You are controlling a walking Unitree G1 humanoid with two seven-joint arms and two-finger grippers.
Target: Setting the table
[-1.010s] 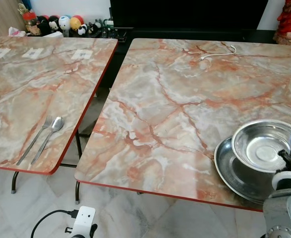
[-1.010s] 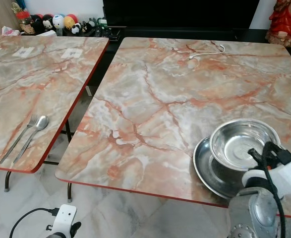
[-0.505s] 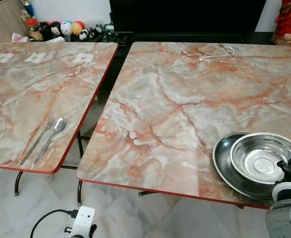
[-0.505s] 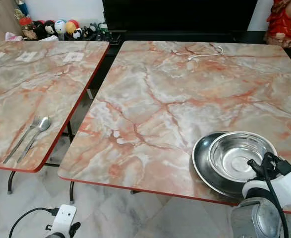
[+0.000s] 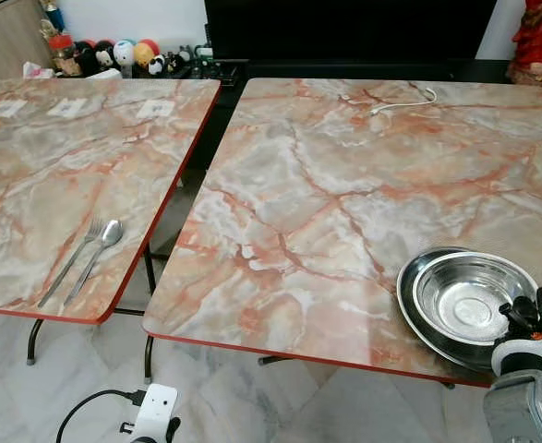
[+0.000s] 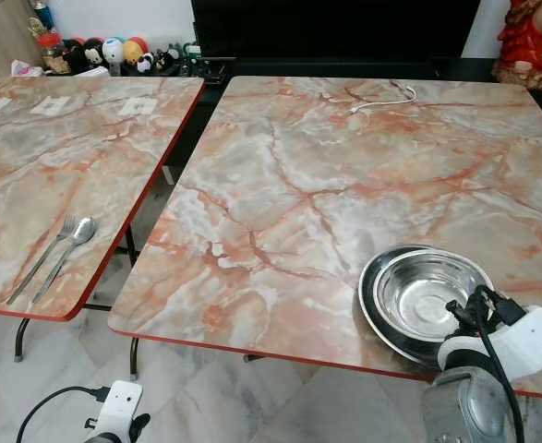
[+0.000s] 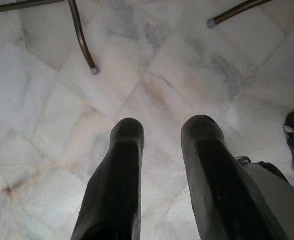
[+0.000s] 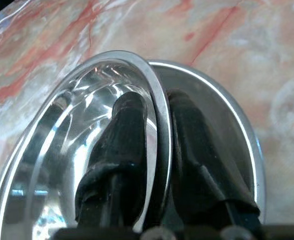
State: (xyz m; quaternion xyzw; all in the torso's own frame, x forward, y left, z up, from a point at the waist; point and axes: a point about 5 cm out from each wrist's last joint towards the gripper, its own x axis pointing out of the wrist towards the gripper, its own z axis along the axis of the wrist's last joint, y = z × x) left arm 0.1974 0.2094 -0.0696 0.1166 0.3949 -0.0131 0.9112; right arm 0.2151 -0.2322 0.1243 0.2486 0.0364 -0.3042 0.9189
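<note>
In your left eye view, the bowl (image 5: 465, 303) sits inside the plate (image 5: 413, 288) at the near right corner of the right table (image 5: 344, 185). Your right gripper (image 5: 522, 318) is at the bowl's near rim. A fork (image 5: 78, 249) and spoon (image 5: 100, 247) lie side by side near the front edge of the left table (image 5: 58, 175), well apart from the bowl. A white cable (image 5: 402, 100) lies at the far side of the right table.

Your left wrist view looks down at pale floor tiles (image 7: 157, 85); the left gripper (image 7: 162, 130) hangs idle, fingers parted and holding nothing.

In your right wrist view, the right gripper pinches the bowl's rim (image 8: 159, 125): one finger (image 8: 124, 135) inside the bowl, the other outside over the plate.
</note>
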